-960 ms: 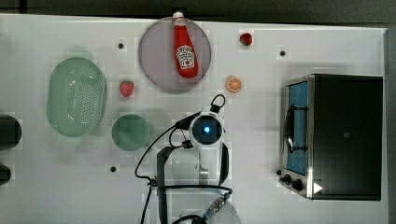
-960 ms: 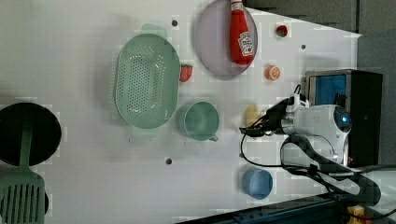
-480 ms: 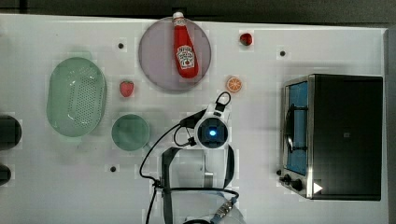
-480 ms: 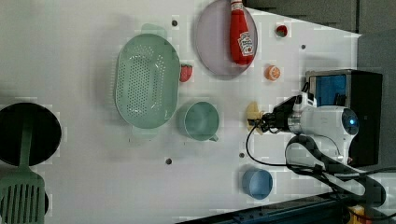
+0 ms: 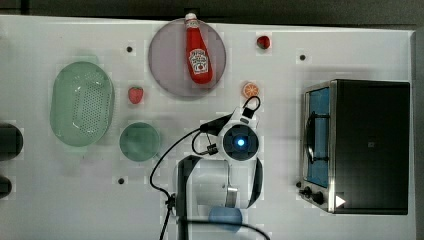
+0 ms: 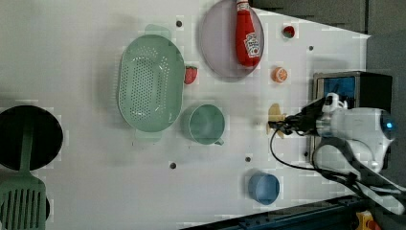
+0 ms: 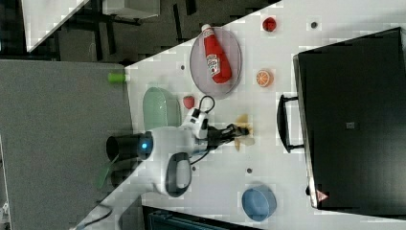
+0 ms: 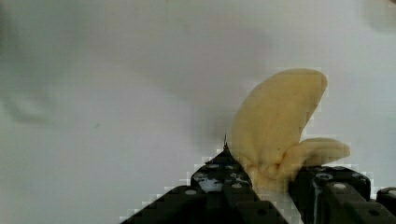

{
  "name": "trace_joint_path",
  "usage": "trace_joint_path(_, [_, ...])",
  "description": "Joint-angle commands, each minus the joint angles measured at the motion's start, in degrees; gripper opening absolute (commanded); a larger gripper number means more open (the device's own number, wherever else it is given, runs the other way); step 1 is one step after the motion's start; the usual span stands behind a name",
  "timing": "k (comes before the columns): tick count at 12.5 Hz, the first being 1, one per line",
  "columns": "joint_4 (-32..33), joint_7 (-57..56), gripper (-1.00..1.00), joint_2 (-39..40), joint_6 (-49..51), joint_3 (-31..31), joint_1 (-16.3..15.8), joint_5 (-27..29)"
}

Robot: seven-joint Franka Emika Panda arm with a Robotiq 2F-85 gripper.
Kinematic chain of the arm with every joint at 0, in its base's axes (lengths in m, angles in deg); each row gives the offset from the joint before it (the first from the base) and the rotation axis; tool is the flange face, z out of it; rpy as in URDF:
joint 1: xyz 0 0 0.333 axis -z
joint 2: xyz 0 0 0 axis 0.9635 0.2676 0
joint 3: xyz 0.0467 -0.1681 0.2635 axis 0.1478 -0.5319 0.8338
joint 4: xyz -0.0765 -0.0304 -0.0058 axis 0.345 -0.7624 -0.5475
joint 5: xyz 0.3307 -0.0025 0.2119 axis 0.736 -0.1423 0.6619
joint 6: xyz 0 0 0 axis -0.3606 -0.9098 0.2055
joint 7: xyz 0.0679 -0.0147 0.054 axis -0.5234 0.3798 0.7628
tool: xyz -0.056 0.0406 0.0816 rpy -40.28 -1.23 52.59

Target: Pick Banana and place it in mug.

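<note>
Shifted toward the top view's right since a second ago, away from the mug and nearer the toaster oven. Claw [image 8: 275, 179] clenched on the banana [image 8: 280, 126], black fingers [image 8: 219, 179] pressing its lower end from both sides, pale yellow peel flaring out beyond them. Banana [image 6: 275, 117] seen at the claw tip [image 6: 283, 125] in the left view, over bare white counter [image 6: 86, 52], just beside the toaster oven [image 6: 352, 88] and well apart from the mug [image 6: 207, 124] to its left. Same grip in the right view: banana [image 7: 242, 129] at the claw [image 7: 234, 132], near the oven's handle.

Further out in the top view: teal mug [image 5: 140, 141] standing upright and empty, pale green colander [image 5: 81, 110] beyond it, red strawberry [image 5: 135, 94] between colander and grey plate [image 5: 165, 55]. Ketchup bottle [image 5: 198, 50] lying on that plate. Orange slice [image 5: 251, 90] near the plate's edge, toward the top view's right. Blue cup [image 6: 264, 188] near the counter's lower edge in the left view.
</note>
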Motion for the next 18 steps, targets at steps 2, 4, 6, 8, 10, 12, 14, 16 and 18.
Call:
trace_joint_path(2, [-6.20,-0.60,-0.36,-14.81,21.99,0.93,-0.43,-0.63])
trace_joint_path(4, [-8.46,1.64,-0.36,-19.06,28.37,2.47,-0.63,-0.62])
trace_joint_path(6, [-9.69,7.62,-0.36,-21.20,32.33,4.84,-1.01,-0.50])
trace_joint_path(8, [-9.74,12.07,-0.36,-21.84,33.08,7.95,-1.74,0.08])
trace_joint_path(10, [-9.72,17.58,-0.36,-21.79,33.07,11.83,-2.53,1.59])
trace_joint_path(12, [-9.72,25.62,-0.36,-21.46,33.05,16.12,-3.06,4.21])
trace_joint_path(14, [-9.73,32.93,-0.36,-20.43,32.72,19.97,-3.13,6.62])
trace_joint_path(16, [-9.71,38.79,-0.36,-18.72,30.81,23.10,-3.20,6.86])
trace_joint_path(18, [-9.63,42.84,-0.36,-15.68,26.67,25.63,-3.25,6.86])
